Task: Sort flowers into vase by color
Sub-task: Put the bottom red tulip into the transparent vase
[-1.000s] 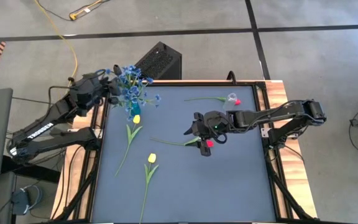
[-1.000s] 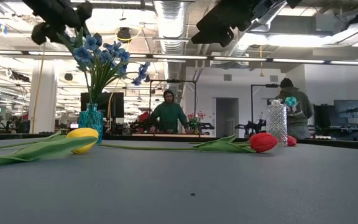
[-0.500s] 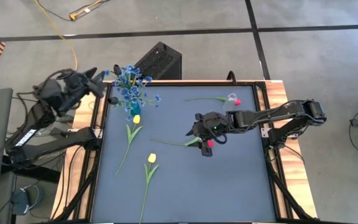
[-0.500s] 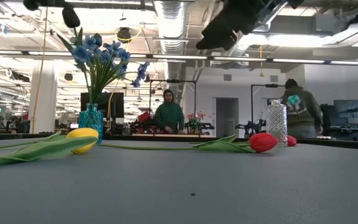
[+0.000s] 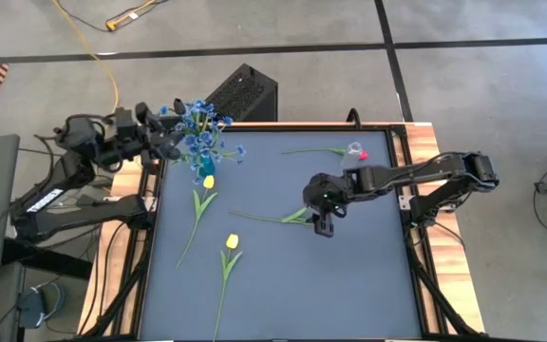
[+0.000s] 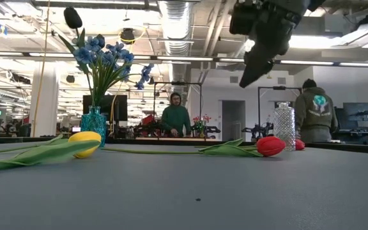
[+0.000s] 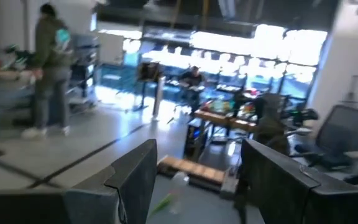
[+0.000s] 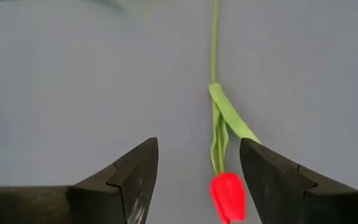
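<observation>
One red tulip [image 8: 228, 196] lengthwise between jaws

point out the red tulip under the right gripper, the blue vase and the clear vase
red tulip [image 8: 228, 196], right wrist view, on its red bloom
blue vase [image 6: 94, 121], low view, on its glass body
clear vase [image 6: 284, 126], low view, on its textured body

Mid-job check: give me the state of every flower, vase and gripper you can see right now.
blue flowers: standing in the teal vase
red tulip: lying flat on the table, under the right gripper
second red tulip: lying beside the clear vase
clear vase: upright, no flowers in it
two yellow tulips: lying on the table
right gripper: open, above the red tulip
left gripper: open, empty, by the blue flowers
</observation>
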`<state>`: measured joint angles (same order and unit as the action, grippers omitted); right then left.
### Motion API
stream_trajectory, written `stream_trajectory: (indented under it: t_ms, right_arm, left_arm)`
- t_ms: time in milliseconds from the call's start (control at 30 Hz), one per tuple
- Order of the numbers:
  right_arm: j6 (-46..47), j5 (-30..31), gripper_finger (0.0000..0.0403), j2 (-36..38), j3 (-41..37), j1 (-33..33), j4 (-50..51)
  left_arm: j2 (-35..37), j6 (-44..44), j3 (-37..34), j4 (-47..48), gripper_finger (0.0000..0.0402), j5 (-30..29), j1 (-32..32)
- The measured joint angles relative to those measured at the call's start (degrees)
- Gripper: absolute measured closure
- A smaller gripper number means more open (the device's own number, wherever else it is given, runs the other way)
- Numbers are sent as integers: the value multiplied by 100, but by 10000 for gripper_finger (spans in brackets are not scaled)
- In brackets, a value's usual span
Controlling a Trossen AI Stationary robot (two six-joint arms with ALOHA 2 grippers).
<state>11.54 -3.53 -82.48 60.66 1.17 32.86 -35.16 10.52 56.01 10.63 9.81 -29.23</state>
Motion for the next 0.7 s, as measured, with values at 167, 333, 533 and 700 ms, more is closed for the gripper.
stream_trajectory:
  t_ms: [167, 333, 533, 700]
  right_arm:
    - [95, 375, 148, 0, 0, -123, 80]
    - [-348, 686, 148, 0, 0, -400, -155]
    - [-411, 82, 148, -241, 2, -1139, -635]
    - [-442, -262, 148, -701, 2, -1127, -902]
  left_arm:
    - [-420, -200, 21, -213, 179, 1, 498]
    - [-582, -424, 325, 85, 182, -382, 1006]
    - [-555, -574, 614, 698, 198, -764, 1692]
    - [-581, -602, 443, 983, 214, -930, 2452]
